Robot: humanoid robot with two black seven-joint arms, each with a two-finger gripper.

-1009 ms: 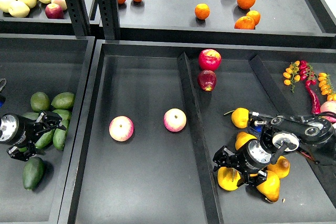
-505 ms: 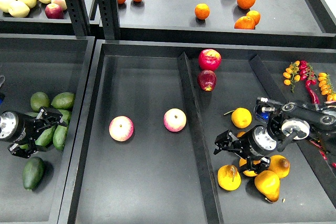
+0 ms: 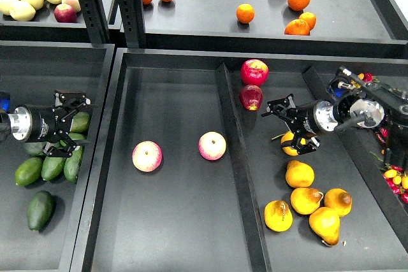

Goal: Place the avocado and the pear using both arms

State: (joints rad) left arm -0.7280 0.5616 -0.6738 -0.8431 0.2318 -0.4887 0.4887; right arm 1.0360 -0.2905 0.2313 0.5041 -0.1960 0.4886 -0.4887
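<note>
The dark green avocado (image 3: 40, 210) lies alone at the front of the left tray, apart from the lighter avocados. The pear (image 3: 278, 215), yellow-orange with a dark stem end, lies at the front left of the right compartment beside other pears. My left gripper (image 3: 72, 125) is open and empty, over the lighter avocados, well behind the dark one. My right gripper (image 3: 285, 127) is open and empty, over a small yellow-orange pear (image 3: 290, 144), far behind the task pear.
Lighter avocados (image 3: 53, 165) lie under the left gripper. Four more pears (image 3: 307, 199) lie in the right compartment. Two pink-yellow apples (image 3: 147, 156) lie in the middle tray, two red apples (image 3: 252, 83) behind. A divider wall (image 3: 237, 157) separates the compartments. Chillies and small tomatoes lie far right.
Both grippers have risen, open and empty, away from the front fruit. The right one moved back from the pear group; the left one moved back and right from the dark avocado.
</note>
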